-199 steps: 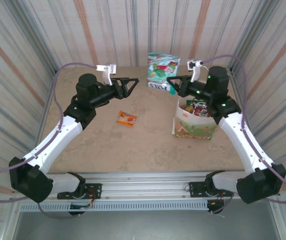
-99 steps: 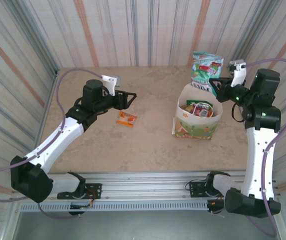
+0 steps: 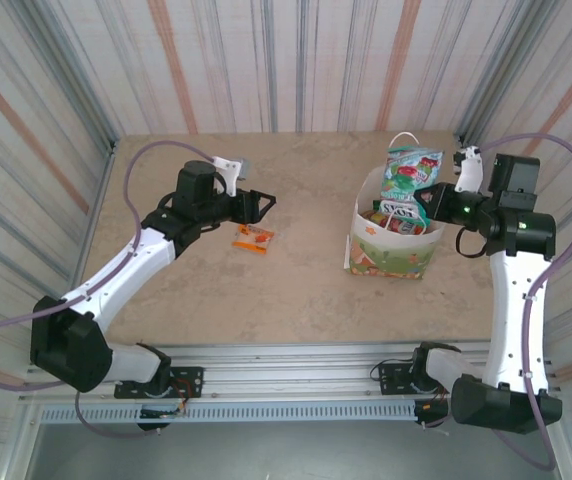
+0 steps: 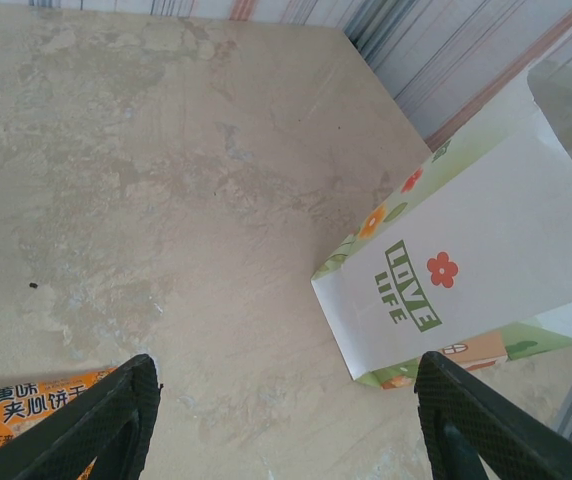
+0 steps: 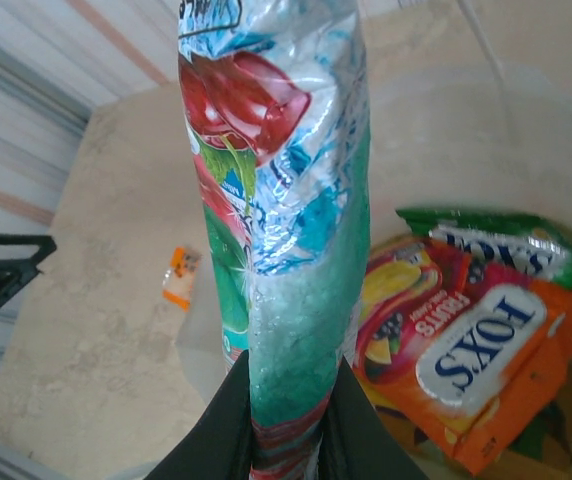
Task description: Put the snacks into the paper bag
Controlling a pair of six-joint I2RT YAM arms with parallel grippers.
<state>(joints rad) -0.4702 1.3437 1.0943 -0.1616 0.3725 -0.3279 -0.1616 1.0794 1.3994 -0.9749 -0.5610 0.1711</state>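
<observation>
R gripper [image 5: 288,428] is clamped on one end of the teal shiny FOX'S packet [image 3: 411,170], long axis running out along the fingers, right over the open mouth of the white floral-print paper bag [image 3: 391,258], so release looks approx straight down. L gripper [image 3: 263,203], jaws wide apart & empty, hovers just beside the small flat orange packet [image 3: 254,236] on the tan table [image 3: 296,290], well apart from the bag. R wrist view shows an orange FOX'S packet [image 5: 486,365] & green FOX'S packet [image 5: 511,245] inside; L wrist view gives the bag's outer printed side.

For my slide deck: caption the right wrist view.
Right gripper holds a teal packet over the open paper bag, an orange packet inside.
</observation>
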